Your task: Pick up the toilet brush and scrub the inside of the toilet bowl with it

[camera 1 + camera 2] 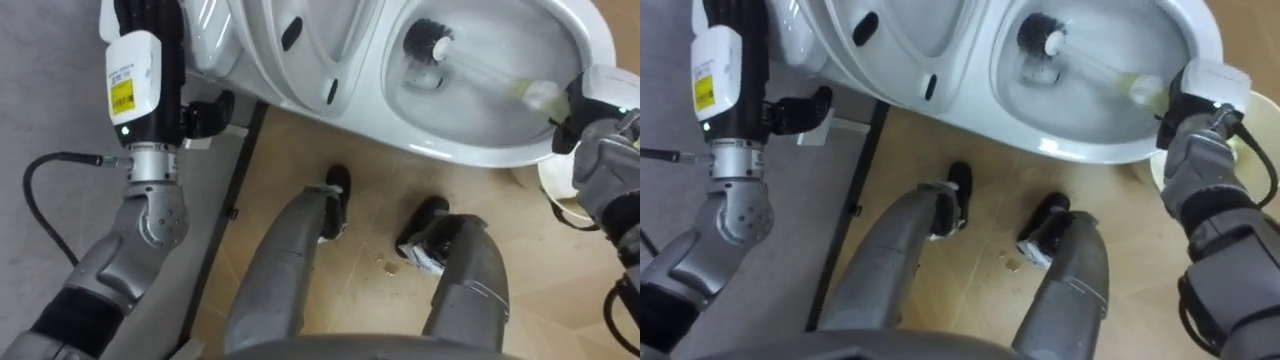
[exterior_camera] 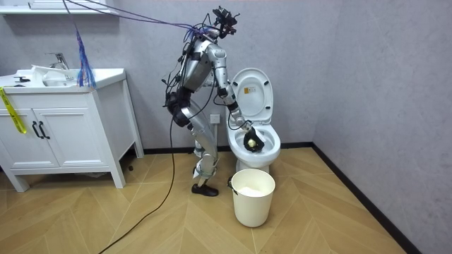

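Wooden floor (image 1: 375,200) runs under the robot's feet before the toilet (image 1: 450,150), with a white bucket (image 2: 253,196) just beside it. The right hand (image 1: 600,130) curls round the toilet brush (image 1: 470,62) at the toilet's rim, bristles in the bowl. The left hand (image 1: 145,15) is raised beside the lid; its fingers are straight and open. Open floor stretches from the toilet to a sink cabinet (image 2: 63,134).

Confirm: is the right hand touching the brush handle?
Touching. The right eye view shows the brush handle running straight into the right hand, whose fingers close around its end.
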